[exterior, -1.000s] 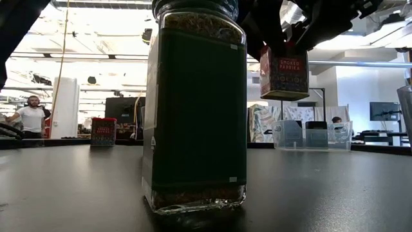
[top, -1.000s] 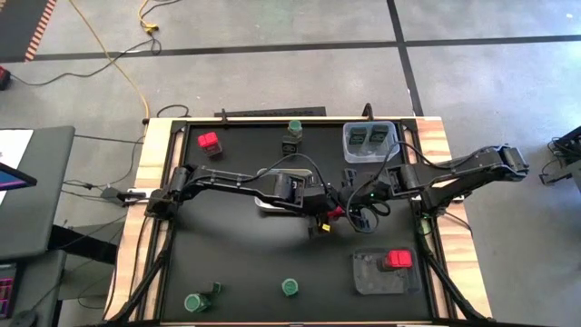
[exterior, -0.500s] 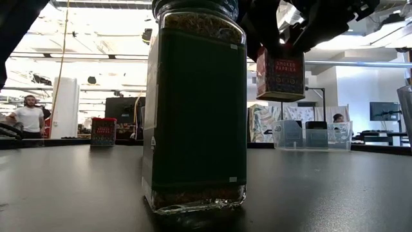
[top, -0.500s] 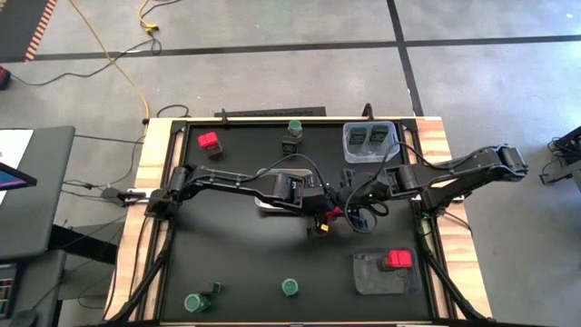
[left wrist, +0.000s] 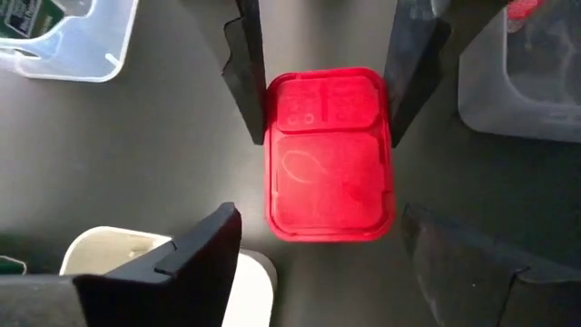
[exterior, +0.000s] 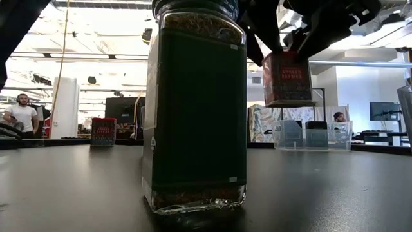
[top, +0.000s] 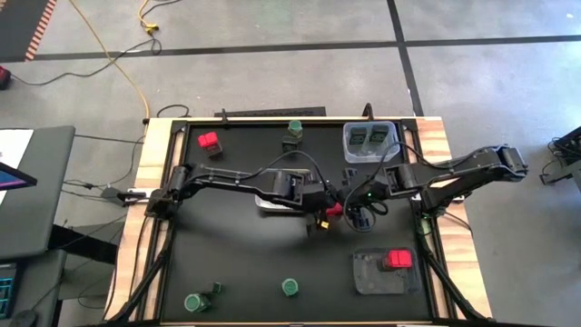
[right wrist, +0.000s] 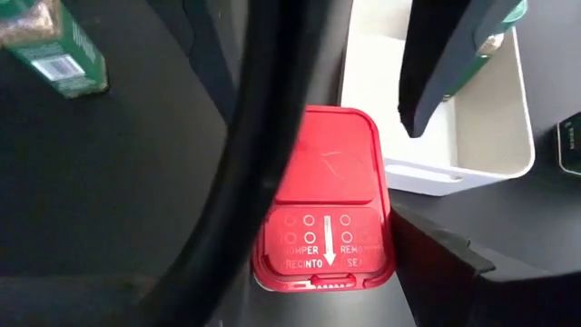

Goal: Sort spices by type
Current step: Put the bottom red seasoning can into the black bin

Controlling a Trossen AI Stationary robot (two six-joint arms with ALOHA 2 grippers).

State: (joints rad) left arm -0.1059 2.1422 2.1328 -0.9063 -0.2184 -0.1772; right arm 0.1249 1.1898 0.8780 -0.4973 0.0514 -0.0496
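The sort looks roughly half done, going by how things lie. In the high view a grey tray [top: 370,278] at the lower right holds one red box [top: 397,260], and a clear tray [top: 348,143] at the upper right holds two dark tins with greenish tops [top: 369,137]. A white tray [top: 264,203] sits near the centre, mostly under the left arm; the right wrist view suggests something green lies in it, though I cannot tell what. Left to sort are a second red box [top: 209,140] at the upper left, a green-lidded jar [top: 294,128] at the top centre, and two more green-lidded jars [top: 197,302] [top: 290,287] along the bottom edge. The piece in hand is a red-lidded paprika box [left wrist: 329,154], held upright in the air over the centre of the table [top: 236,263], where the left gripper [top: 318,202] and the right gripper [top: 356,205] meet. The left wrist view shows the right arm's fingers [left wrist: 245,91] pressed against both sides of the box, gripping it, while the left arm's own fingers [left wrist: 195,254] stand wide and clear of it on either side. The likely next step is carrying this box to the grey tray beside its match. The table is a matt black sheet with a pale wooden border, set on a grey concrete floor crossed by dark lines and a yellow cable. The low view, with a tall jar [exterior: 196,109] close in front, looks into a bright, open workshop where a person [exterior: 21,116] stands at the far left.
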